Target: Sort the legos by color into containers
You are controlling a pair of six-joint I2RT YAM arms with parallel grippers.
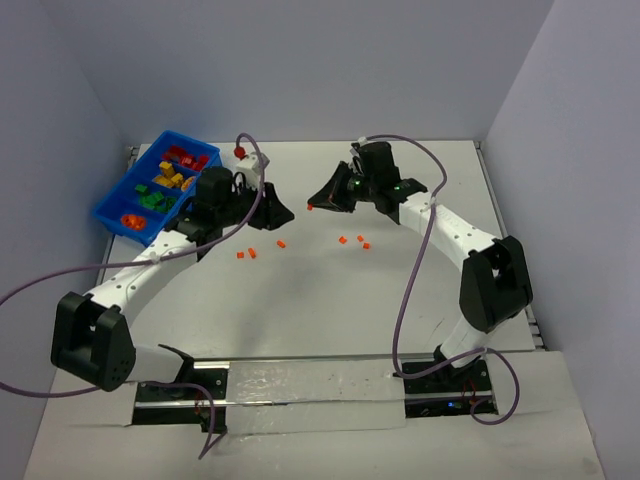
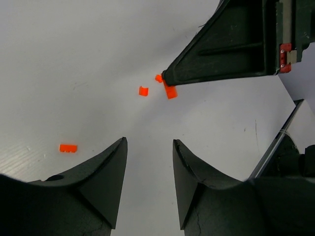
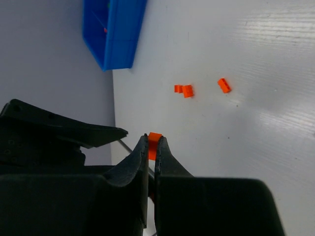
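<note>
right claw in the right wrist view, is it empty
No, the right claw is shut on a small orange brick, which is pinched between its tips.

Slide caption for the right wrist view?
Right end effector shut on an orange brick, with loose orange bricks on the white table and the blue bin beyond.

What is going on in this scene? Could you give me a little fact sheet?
Right gripper: shut on a small orange brick
Left gripper: open, nothing between its fingers
Blue bin: far left of the table, holding red, yellow, green and orange bricks grouped by colour
Loose bricks: several small orange ones scattered on the white table between the two arms
</note>
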